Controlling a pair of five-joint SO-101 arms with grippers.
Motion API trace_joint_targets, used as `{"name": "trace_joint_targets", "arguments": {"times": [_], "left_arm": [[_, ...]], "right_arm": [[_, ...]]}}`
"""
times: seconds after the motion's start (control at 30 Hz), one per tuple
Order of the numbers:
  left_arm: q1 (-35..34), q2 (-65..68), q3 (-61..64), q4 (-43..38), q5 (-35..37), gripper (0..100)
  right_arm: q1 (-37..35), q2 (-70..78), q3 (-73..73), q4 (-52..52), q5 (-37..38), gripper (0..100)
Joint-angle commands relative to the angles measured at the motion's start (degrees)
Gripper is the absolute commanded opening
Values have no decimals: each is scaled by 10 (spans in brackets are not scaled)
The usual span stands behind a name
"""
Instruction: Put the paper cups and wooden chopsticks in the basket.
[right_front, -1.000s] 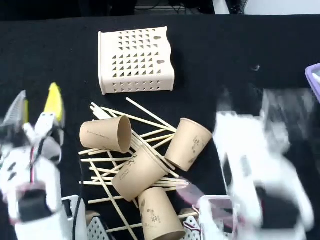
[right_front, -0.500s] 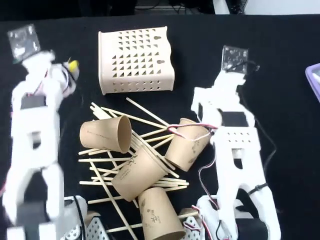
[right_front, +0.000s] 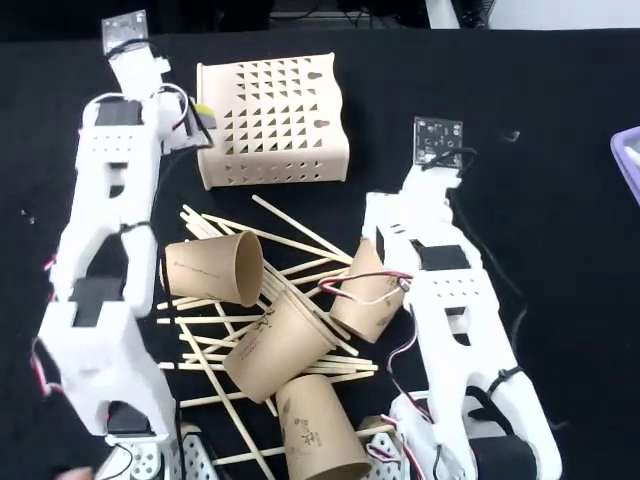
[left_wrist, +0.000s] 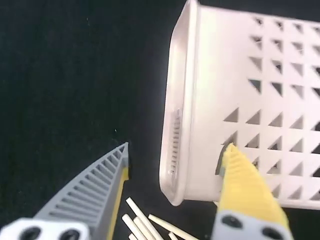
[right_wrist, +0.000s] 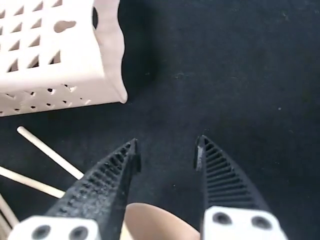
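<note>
Jaws apart, four cups (right_front: 212, 267) (right_front: 280, 345) (right_front: 318, 430) (right_front: 372, 298), one basket (right_front: 272, 120)

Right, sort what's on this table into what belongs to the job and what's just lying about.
Job:
cream perforated plastic basket
brown paper cups, piled together
pale wooden chopsticks, scattered under and around them

Lying about:
purple object, cut off at the edge
black table itself

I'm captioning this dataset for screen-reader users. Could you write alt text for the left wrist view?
The left end effector is open at a corner of the white perforated basket, with the yellow finger in front of its wall and the grey finger over the black table. Ends of a few wooden chopsticks lie beside that corner.
</note>
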Motion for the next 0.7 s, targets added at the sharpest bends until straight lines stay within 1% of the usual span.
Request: {"name": "trace_joint_targets", "arguments": {"times": [0.0,0.2,0.67], "left_arm": [[0,69,-122,35,4,295],[-44,148,-162,38,4,295],[-122,160,-154,37,4,295]], "right_arm": [[-9,-11,-1,-11,-1,184],[-9,-9,0,-10,-1,184],[-9,-9,0,-10,-1,184]]}}
